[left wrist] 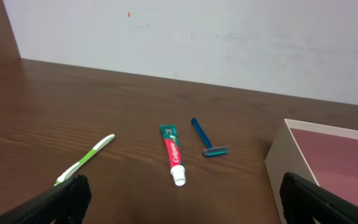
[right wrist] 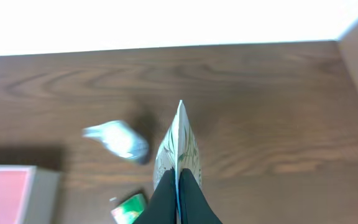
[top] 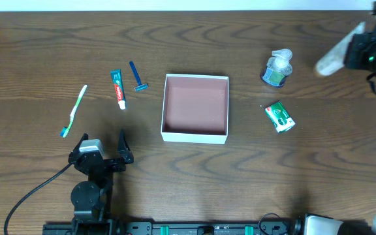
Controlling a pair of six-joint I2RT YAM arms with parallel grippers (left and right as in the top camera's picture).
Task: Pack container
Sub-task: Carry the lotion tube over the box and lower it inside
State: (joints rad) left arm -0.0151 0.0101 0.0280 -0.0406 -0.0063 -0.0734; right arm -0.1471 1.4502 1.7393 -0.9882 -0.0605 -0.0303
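The container (top: pixel 195 136), a shallow square box with white walls and a reddish-brown inside, sits mid-table and holds nothing; its corner shows in the left wrist view (left wrist: pixel 279 163) and the right wrist view (right wrist: pixel 39 190). My right gripper (top: pixel 352 49) is raised at the far right, shut on a white printed squeeze tube that also shows overhead (top: pixel 335 57). My left gripper (left wrist: pixel 179 198) is open and empty near the front left (top: pixel 104 147). Ahead of it lie a toothpaste tube (left wrist: pixel 172 159), a blue razor (left wrist: pixel 205 138) and a green toothbrush (left wrist: pixel 87 158).
A clear pump bottle (top: pixel 277 67) lies right of the box, blurred in the right wrist view (right wrist: pixel 118 139). A small green packet (top: pixel 280 116) lies in front of it, also in the right wrist view (right wrist: pixel 127 209). Overhead, toothpaste (top: pixel 118 88), razor (top: pixel 138 76) and toothbrush (top: pixel 74 111) lie left of the box.
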